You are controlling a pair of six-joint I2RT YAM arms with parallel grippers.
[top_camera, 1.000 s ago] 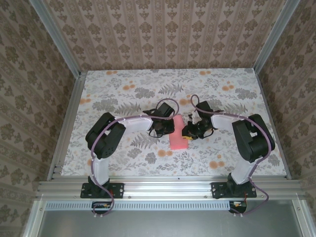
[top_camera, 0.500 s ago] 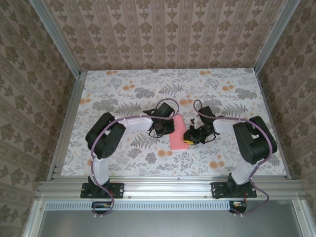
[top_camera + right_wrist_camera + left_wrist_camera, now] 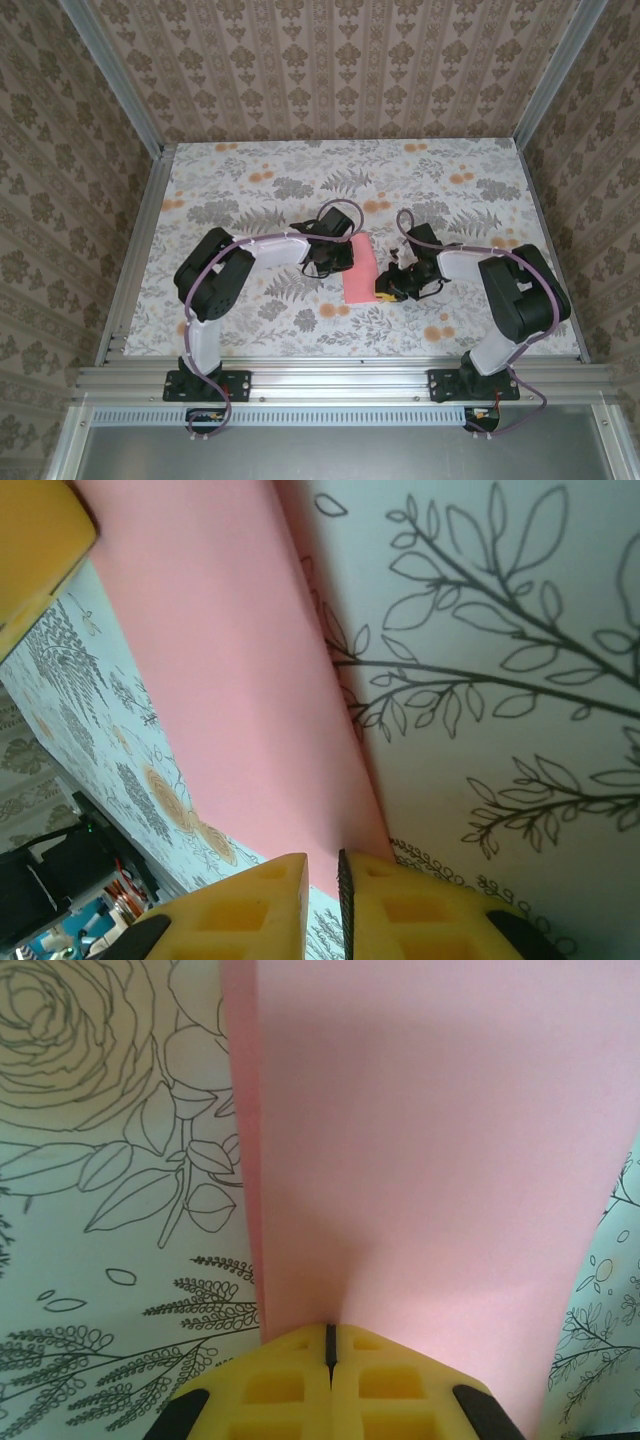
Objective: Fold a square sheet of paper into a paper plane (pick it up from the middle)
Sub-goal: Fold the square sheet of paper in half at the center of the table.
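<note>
1. From above, patterned wallpaper (image 3: 330, 60) rings a floral tablecloth (image 3: 250, 180), and the pink sheet (image 3: 358, 278) sits mid-frame.
2. Left wrist: the left gripper (image 3: 328, 1355) is pinched tight on the sheet's bottom edge.
3. Right wrist: the right gripper (image 3: 322, 880) is narrowly parted at the sheet's lower corner. I can't tell if it grips.

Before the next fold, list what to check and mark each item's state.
1. Left tool shut on the paper: ok.
2. Right tool gripping the paper: cannot tell; its fingers stand a slit apart at the paper's edge.
3. Tools on opposite sides of the paper: ok; left tool at its left edge, right tool at its right.
4. Paper shaped as a pointed dart: not ok; from above it is a blunt oblong.
5. Paper lying flat on the table: cannot tell.
</note>
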